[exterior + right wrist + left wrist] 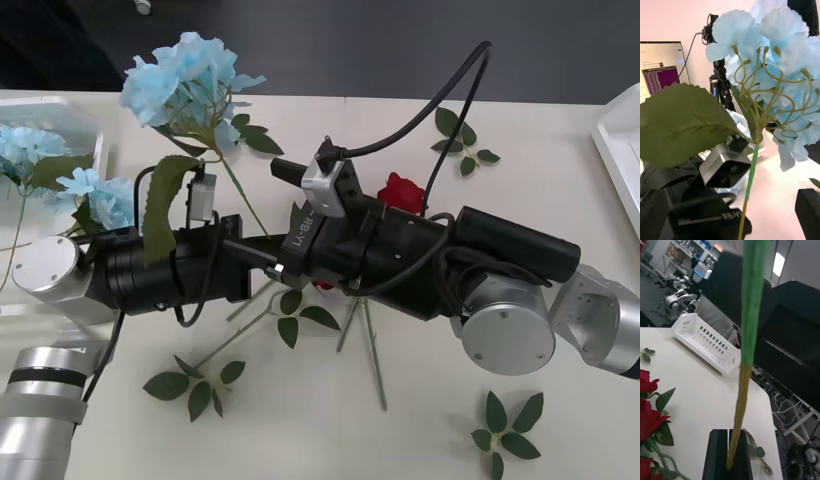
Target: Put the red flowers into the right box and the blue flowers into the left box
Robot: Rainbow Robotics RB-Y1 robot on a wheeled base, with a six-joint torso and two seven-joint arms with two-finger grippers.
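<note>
Left tool (729, 453) clamped on blue flower (188, 78) stem, right tool (290, 172) beside it, grip unclear, arms crossed mid-table

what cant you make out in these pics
How many red flowers there are: front view, the crossed arms cover most of them.
Inside of the right box: front view, cut by the right edge.
Most of the left box: front view, cut by the left edge and covered by the left arm.
Where the left gripper pinches the blue flower stem: front view, hidden under the wrists.
</note>
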